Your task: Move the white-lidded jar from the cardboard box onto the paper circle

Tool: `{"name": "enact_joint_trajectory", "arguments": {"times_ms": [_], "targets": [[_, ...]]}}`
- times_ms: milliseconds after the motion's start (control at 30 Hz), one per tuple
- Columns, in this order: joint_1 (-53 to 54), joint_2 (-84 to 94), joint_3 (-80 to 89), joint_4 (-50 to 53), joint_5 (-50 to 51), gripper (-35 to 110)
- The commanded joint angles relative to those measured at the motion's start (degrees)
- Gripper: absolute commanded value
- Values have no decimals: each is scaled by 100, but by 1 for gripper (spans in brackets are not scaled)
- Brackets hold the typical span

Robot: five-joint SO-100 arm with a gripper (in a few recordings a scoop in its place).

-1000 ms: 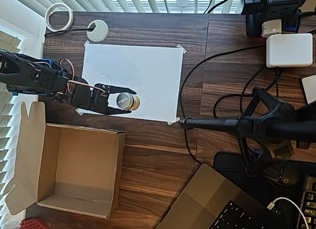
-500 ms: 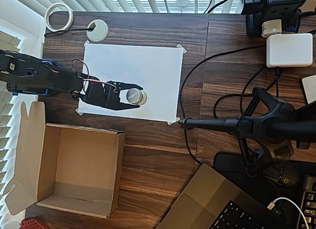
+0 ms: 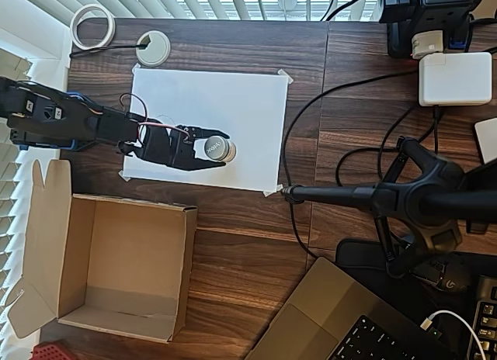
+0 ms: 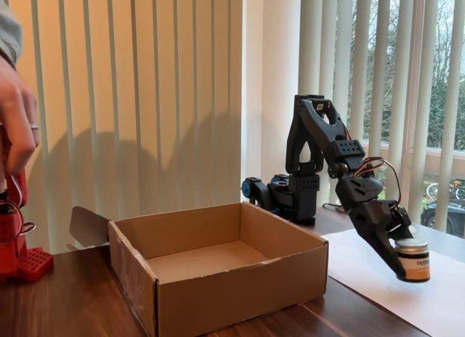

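My gripper point(image 3: 214, 149) is shut on the white-lidded jar point(image 3: 219, 149), holding it upright over the right part of the white paper sheet point(image 3: 233, 104). In the fixed view the jar point(image 4: 413, 264) hangs just above the sheet point(image 4: 436, 301) in the gripper point(image 4: 404, 251). The paper circle is hidden beneath the jar in the overhead view. The cardboard box point(image 3: 116, 267) stands open and empty at the lower left; in the fixed view the box point(image 4: 218, 279) is left of the arm.
A white tape ring point(image 3: 93, 26) and a white disc point(image 3: 153, 48) lie beyond the sheet. A black stand point(image 3: 404, 195), cables, a white charger point(image 3: 449, 79) and a laptop point(image 3: 334, 321) fill the right side.
The gripper has carried the jar to the right and slightly up across the sheet, onto where the small pencil circle showed. It stays shut on the jar.
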Motion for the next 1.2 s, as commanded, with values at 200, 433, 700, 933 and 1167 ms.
{"name": "enact_joint_trajectory", "arguments": {"times_ms": [200, 433, 700, 933, 1167], "targets": [[70, 123, 9, -290, -62, 12], [114, 9, -44, -290, -79, 12], [123, -88, -132, -290, -70, 12], [149, -211, -281, -246, -35, 12], [149, -220, -334, -229, -26, 12]]}}
